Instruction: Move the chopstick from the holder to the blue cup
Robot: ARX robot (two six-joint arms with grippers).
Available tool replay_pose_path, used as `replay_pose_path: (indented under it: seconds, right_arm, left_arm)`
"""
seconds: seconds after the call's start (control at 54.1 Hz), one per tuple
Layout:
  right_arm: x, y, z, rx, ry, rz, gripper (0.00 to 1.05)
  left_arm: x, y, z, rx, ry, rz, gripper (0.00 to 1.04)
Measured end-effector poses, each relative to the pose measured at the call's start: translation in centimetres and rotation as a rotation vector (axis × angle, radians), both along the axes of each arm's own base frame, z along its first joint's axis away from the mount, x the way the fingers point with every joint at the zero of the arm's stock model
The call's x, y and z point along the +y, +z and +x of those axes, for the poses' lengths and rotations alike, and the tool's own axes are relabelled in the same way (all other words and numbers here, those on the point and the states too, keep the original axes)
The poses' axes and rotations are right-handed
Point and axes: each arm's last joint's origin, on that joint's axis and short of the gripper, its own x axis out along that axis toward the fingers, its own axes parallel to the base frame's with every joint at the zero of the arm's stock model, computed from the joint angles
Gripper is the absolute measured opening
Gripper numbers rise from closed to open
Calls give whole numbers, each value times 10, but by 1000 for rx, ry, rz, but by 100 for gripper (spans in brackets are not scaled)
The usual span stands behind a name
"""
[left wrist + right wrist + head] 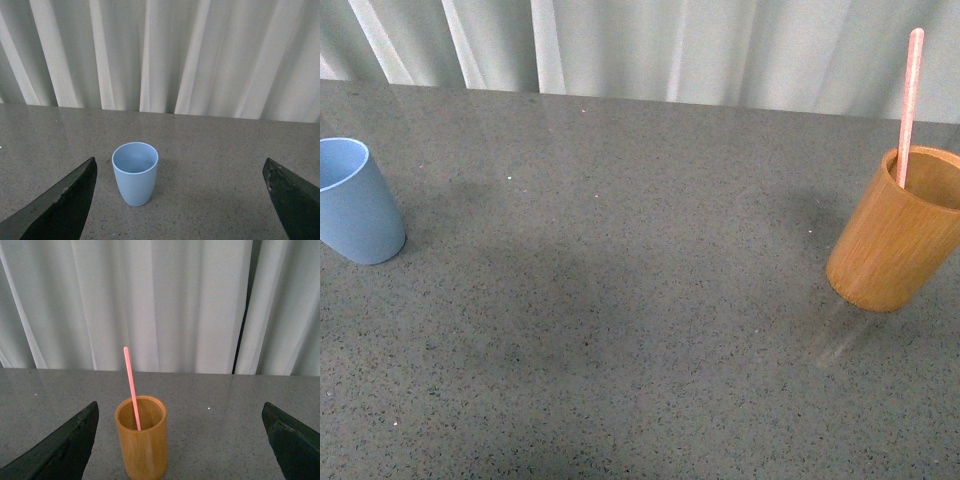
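Pale blue plastic cup (pixel 358 215); orange-brown wood-grain cylindrical holder (pixel 895 240); pink slim chopstick (pixel 910 100); dark grey speckled stone worktop (pixel 620 330); white pleated curtain (pixel 720 50).

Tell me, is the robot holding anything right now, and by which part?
Nothing. Both the left gripper and right gripper are open and empty; the chopstick stands in the holder, untouched.

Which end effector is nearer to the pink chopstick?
Right. The right end effector faces the chopstick in its wooden holder, open and apart from it; the left end effector faces the blue cup, across the table.
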Motion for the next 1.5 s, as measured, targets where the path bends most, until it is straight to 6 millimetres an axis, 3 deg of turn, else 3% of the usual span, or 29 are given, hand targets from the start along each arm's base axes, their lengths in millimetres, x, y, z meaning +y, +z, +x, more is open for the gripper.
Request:
replay_pose_path:
  seconds: [0.37,0.407,0.462,0.536,0.61,0.684,0.795,0.943,1.497]
  right_arm:
    - [0,0,0,0,0,0,95]
    - [0,0,0,0,0,0,95]
    - [0,0,0,0,0,0,95]
    - [0,0,0,0,0,0,95]
    - [0,0,0,0,0,0,95]
    - [0,0,0,0,0,0,95]
    - [0,0,0,0,0,0,95]
    - [0,0,0,0,-1,0,95]
    - [0,0,0,0,0,0,95]
  left_arm:
    - [0,0,0,0,0,0,98]
    - [0,-1,1,93,22,-26,98]
    - [1,5,6,423,51,-103,98]
    - [3,23,33,614,90,-150,98]
    - [8,41,63,629,116,-175,98]
    - [18,53,107,627,183,-200,98]
    - [27,39,155,708,241,-211,98]
    - [38,11,193,803,310,-219,98]
    - [41,-20,242,898,384,-193,98]
